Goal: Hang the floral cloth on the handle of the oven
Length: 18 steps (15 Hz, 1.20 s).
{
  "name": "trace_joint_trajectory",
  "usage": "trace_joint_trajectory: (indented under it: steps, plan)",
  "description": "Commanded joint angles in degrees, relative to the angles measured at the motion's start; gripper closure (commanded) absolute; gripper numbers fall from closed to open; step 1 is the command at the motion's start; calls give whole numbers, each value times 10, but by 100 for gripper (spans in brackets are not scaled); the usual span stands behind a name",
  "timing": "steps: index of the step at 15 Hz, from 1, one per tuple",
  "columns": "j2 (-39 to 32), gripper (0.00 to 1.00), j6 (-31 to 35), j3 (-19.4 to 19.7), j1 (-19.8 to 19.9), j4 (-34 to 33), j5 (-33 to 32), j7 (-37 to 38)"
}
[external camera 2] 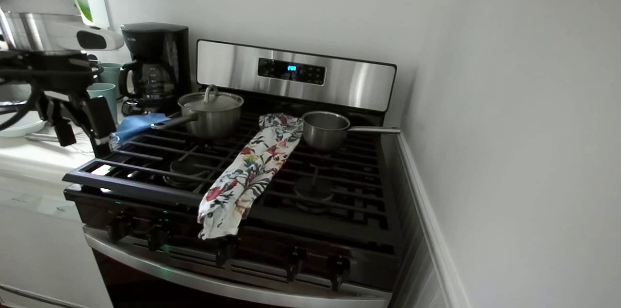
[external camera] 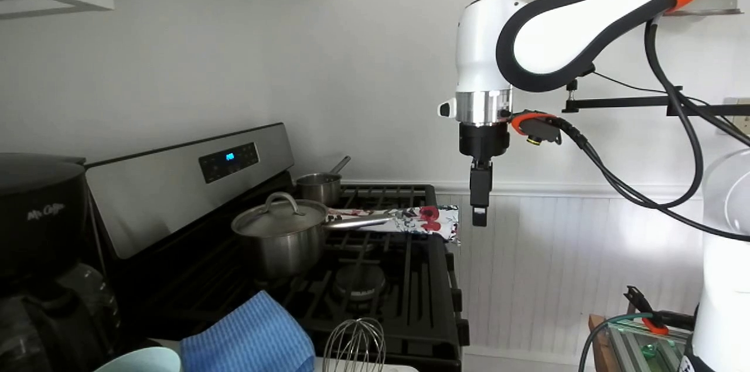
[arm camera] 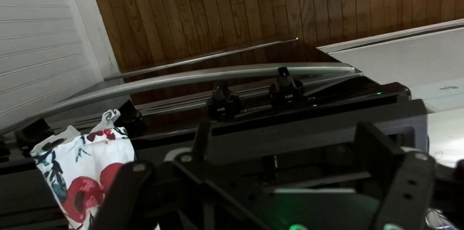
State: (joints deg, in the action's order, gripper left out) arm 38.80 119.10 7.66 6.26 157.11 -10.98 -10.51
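Observation:
The floral cloth [external camera 2: 257,167] is a long white towel with red, green and blue flowers. It lies lengthwise over the grates of the oven [external camera 2: 359,87], its near end draped over the front edge above a knob. It also shows in an exterior view [external camera: 430,221] and in the wrist view [arm camera: 87,164] at lower left. The oven handle [arm camera: 217,73] is a bare curved steel bar below the knobs, also in an exterior view [external camera 2: 165,272]. My gripper [arm camera: 286,136] is open and empty, pointing down, to one side of the cloth. It shows in both exterior views [external camera: 479,217] [external camera 2: 83,143].
A lidded pot [external camera 2: 213,119] and a small saucepan [external camera 2: 324,132] flank the cloth's far end. The pot's handle [external camera: 360,222] reaches towards the oven front. A blue cloth [external camera: 252,331], a whisk [external camera: 354,343] and a coffee maker [external camera 2: 155,56] are beside the range. A wall [external camera 2: 485,153] borders its other side.

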Motion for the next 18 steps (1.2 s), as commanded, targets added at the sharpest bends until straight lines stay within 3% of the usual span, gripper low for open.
trace_joint_trajectory:
  steps: [1, 3, 7, 10, 14, 18]
  plan:
    - [-1, 0, -1, -1, 0, -1, 1, -1]
    - [-55, 0, 39, 3, 30, -21, -29, 28]
    - [-130, 0, 85, 51, 55, -55, -75, -56]
    - [-209, 0, 128, 76, 76, -93, -100, -77]
    - [-297, 0, 211, 110, 77, -134, -83, -145]
    - [-365, 0, 257, 116, 85, -170, -81, -178]
